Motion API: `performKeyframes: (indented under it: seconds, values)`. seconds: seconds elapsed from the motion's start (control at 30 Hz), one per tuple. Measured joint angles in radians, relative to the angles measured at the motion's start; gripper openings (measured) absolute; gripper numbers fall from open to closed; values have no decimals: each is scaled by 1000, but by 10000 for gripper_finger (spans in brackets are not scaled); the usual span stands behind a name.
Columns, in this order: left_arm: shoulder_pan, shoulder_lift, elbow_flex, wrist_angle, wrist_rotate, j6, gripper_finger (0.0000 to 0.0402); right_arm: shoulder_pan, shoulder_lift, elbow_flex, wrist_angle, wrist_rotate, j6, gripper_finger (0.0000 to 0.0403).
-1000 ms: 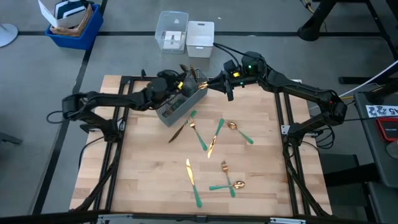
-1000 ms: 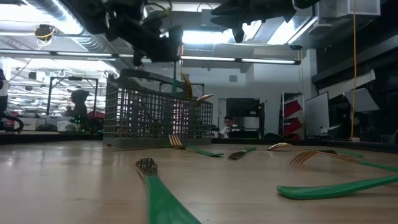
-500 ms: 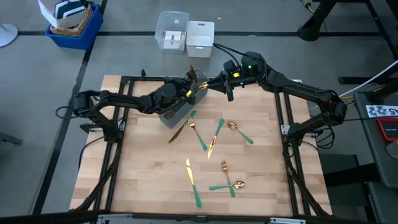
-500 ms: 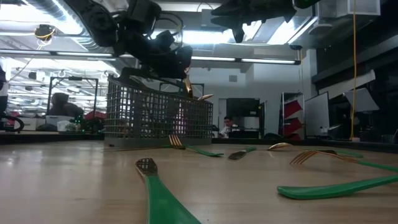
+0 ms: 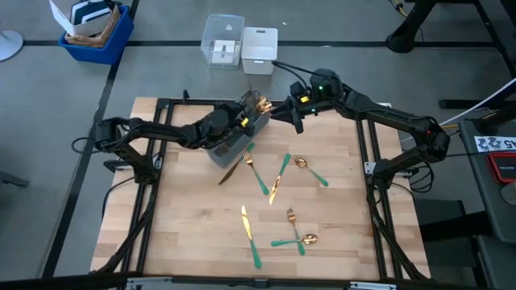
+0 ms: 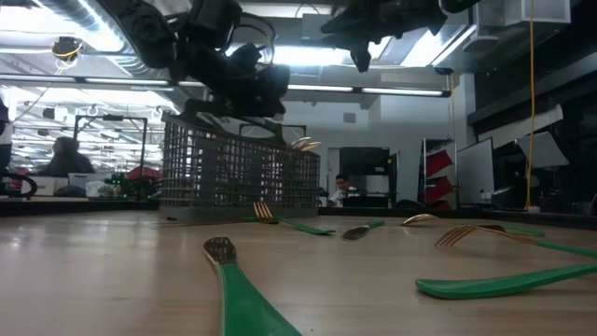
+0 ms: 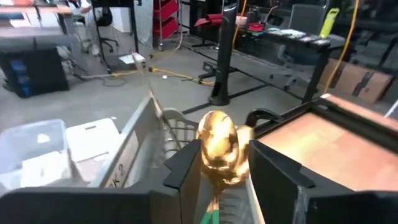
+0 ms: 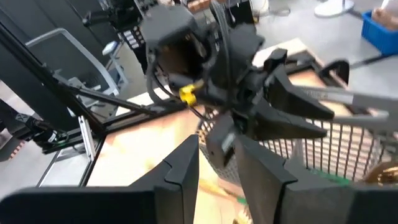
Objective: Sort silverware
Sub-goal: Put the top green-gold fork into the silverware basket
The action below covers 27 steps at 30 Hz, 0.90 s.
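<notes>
A robotics lab or workshop: a wooden table (image 5: 201,234) in a black metal frame stands on a grey concrete floor (image 5: 48,161), with exposed ceiling ducts (image 6: 89,51), strip lights (image 6: 401,91), office chairs (image 7: 102,25) and cluttered workbenches (image 7: 298,40) beyond.

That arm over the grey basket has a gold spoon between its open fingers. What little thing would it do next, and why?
Probably draw back from the caddy. The left hand grips a spoon by the neck, directly above the mesh caddy, so letting go should drop it in. The right hand hovers beside the caddy.
</notes>
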Motion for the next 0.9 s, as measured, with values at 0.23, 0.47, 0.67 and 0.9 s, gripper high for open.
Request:
performKeyframes:
  seconds: [0.23, 0.47, 0.67, 0.9]
  values:
    - [-62, -23, 0, 3, 2, -112, 125, 51, 0, 0, -119, 38, 0, 111]
    - [-122, -137, 0, -3, 2, -43, 125, 165, 2, 0, -179, 224, 0, 111]
    - [-168, -255, 0, -8, 1, 17, 125, 258, 20, -2, -233, 455, 142, 111]
    - [-254, -420, 0, -253, 2, -45, 125, 331, 125, -2, -238, 551, 329, 111]
